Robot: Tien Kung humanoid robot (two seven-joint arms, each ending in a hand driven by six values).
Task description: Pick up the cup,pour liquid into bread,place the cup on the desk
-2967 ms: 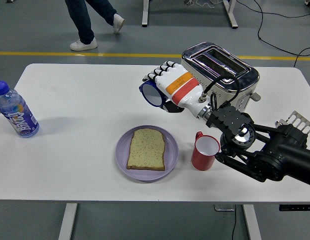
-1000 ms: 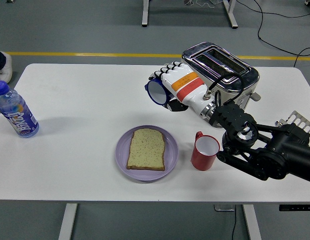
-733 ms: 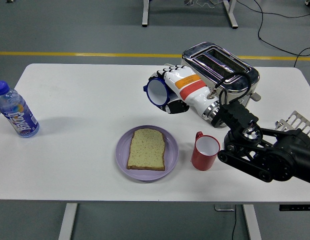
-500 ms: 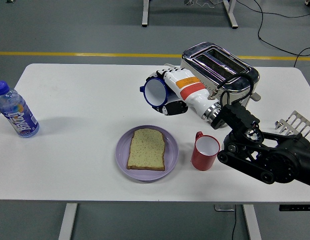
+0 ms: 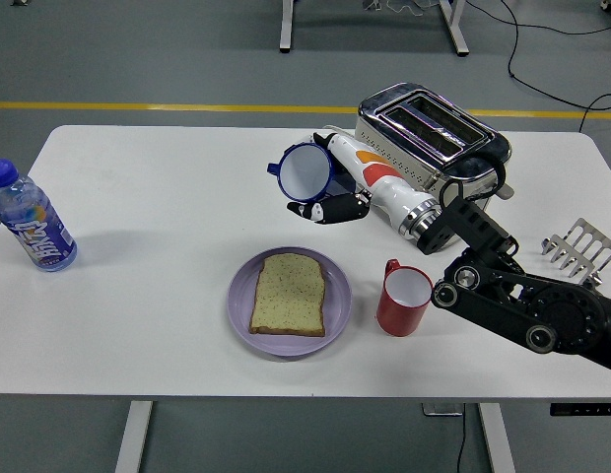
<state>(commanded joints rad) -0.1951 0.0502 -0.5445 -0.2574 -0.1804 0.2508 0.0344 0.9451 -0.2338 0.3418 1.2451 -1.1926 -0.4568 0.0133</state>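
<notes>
Head view, only one here. The right hand (image 5: 335,187) comes in from the right side on a black arm and has its fingers wrapped around a blue cup (image 5: 304,172), so it's pinching the cup, not spread. The cup is up in the air over the worktop (image 5: 158,187), tipped on its side with the white inside facing left toward the camera. It sits just left of the toaster (image 5: 431,138) and behind the plate (image 5: 290,301), not directly over it. Can't tell if anything is in the cup.

The plate is purple and lies in front of the toaster, near the worktop's front edge, with one slice of bread (image 5: 289,294) flat on it. Just right of the plate, in front of the toaster, stands a red mug (image 5: 403,298), upright, close to the black arm but I can't say if they touch. Way off to the left of the toaster, at the worktop's left edge, is a bottle (image 5: 30,219) with a blue cap, upright. To the right of the toaster, by the right edge, is a small metal rack (image 5: 574,246).
</notes>
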